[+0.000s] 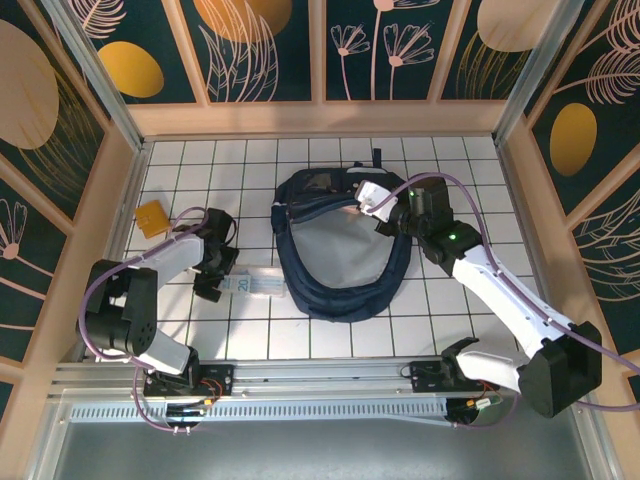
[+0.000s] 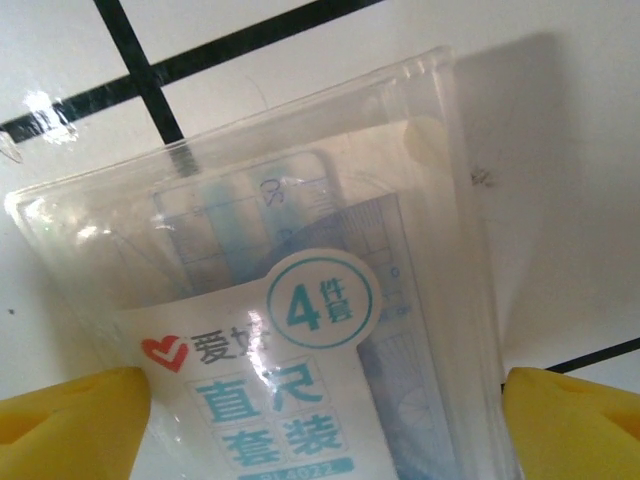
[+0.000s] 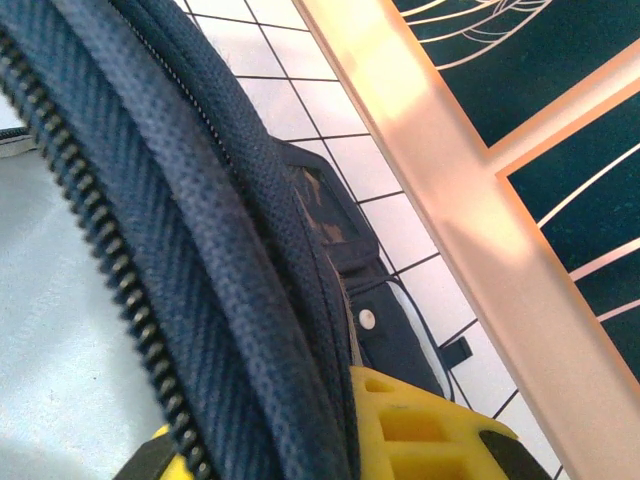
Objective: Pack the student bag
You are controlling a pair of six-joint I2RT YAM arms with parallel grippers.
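White tiled table [image 1: 250,335]: at left, the left gripper [image 1: 214,276], jaws spread wide, straddles a clear ruler packet [image 1: 256,285] lying flat. Mid-table lies the unzipped student bag [image 1: 340,262]; the right gripper [image 1: 386,214] is clamped tight on its far right rim.

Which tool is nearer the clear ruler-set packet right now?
Left. The left tool hangs right over the ruler-set packet, its jaws open on either side of it. The right tool is well off to the right, clamped on the backpack rim.
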